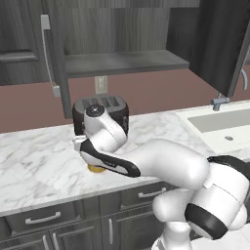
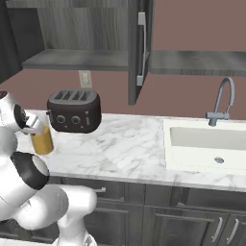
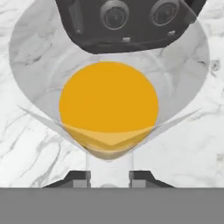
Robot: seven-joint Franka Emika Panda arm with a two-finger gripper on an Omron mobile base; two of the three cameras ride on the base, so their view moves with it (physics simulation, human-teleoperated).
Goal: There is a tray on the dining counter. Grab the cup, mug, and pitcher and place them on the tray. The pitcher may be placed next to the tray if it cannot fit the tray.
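A: Where's the pitcher (image 2: pixel 42 139)?
B: On the marble worktop (image 2: pixel 120 149), just left of the black four-slot toaster (image 2: pixel 74 111); amber fill, clear rim.
A: And the gripper (image 3: pixel 109 175)?
B: Directly above it, fingers on either side of the handle.
A: Any readable labels?
B: None legible.

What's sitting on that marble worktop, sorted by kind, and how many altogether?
Pitcher, amber-filled glass: 1
Toaster, dark: 1
Sink with faucet: 1
Total: 3
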